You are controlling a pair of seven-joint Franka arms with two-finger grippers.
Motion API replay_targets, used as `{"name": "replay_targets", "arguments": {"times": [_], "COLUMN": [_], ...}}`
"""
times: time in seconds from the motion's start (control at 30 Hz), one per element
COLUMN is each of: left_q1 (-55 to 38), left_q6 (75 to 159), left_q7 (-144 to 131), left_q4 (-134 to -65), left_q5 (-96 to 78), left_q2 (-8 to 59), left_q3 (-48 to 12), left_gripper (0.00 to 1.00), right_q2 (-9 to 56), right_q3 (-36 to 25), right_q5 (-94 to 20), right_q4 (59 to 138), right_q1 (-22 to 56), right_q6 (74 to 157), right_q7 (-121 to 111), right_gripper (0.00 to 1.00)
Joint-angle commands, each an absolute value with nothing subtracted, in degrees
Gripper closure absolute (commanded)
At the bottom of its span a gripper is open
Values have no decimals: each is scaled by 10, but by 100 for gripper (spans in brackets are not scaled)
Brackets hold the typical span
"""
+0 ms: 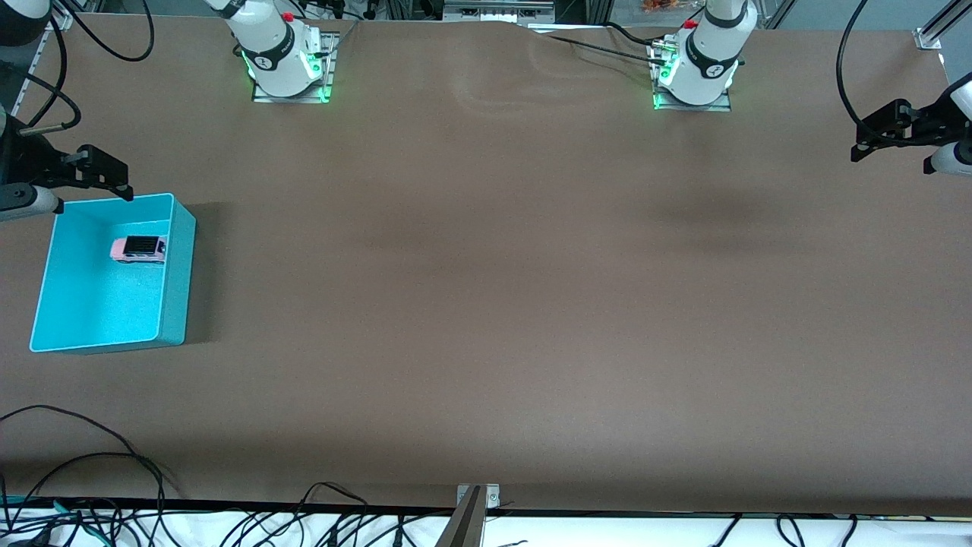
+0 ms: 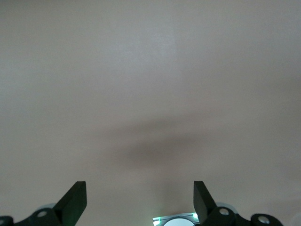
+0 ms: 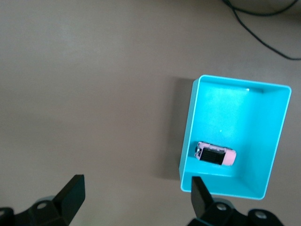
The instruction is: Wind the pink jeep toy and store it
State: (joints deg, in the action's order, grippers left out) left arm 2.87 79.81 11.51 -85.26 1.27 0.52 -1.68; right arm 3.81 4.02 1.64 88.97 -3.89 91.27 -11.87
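At the right arm's end of the table, the right gripper (image 1: 106,173) hangs in the air over the bin's rim on the side toward the robots' bases, its 2 fingers (image 3: 70,195) spread wide with nothing between them. Just below it in the front view stands the turquoise bin (image 1: 176,281), an open rectangular box sitting flat on the brown table (image 1: 486,304). The pink jeep toy (image 1: 139,248) lies inside the bin on its floor, in the part of the bin farther from the front camera, resting on its wheels with its black roof facing up. In the right wrist view the pink jeep toy (image 3: 215,154) sits close beside one long wall of the turquoise bin (image 3: 188,136), lying crosswise to that wall, and no finger touches it. The middle of the table carries only faint shadows. The 2 arm bases, each with green lights glowing at the foot, stand along the edge of the table farthest from the front camera. At the left arm's end of the table, the left gripper (image 1: 885,131) waits up in the air over the tabletop, well apart from the bin, and the left wrist view shows its fingers (image 2: 75,200) standing wide apart and empty over bare tabletop. Loose black cables (image 1: 114,486) trail along the table edge nearest the front camera.
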Motion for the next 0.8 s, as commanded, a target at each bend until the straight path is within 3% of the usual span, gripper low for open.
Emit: {"name": "replay_targets", "arguments": {"times": [0.0, 0.37, 0.77], "left_q1": [28, 28, 29], "left_q6": [793, 793, 793], "left_q7": [117, 117, 117], "left_q4": [-834, -834, -834], "left_q5": [17, 17, 17], "left_q2": [13, 13, 13], "left_q3": [-18, -18, -18], "left_gripper": [0, 0, 0], "right_q2": [47, 57, 58], "right_q3": [37, 9, 18], "right_q5": [32, 37, 79], "right_q4": [864, 853, 853], "right_q1": [-26, -27, -26], "right_q6": [889, 888, 896], "right_q7": [-61, -55, -7], "right_gripper": [0, 0, 0]}}
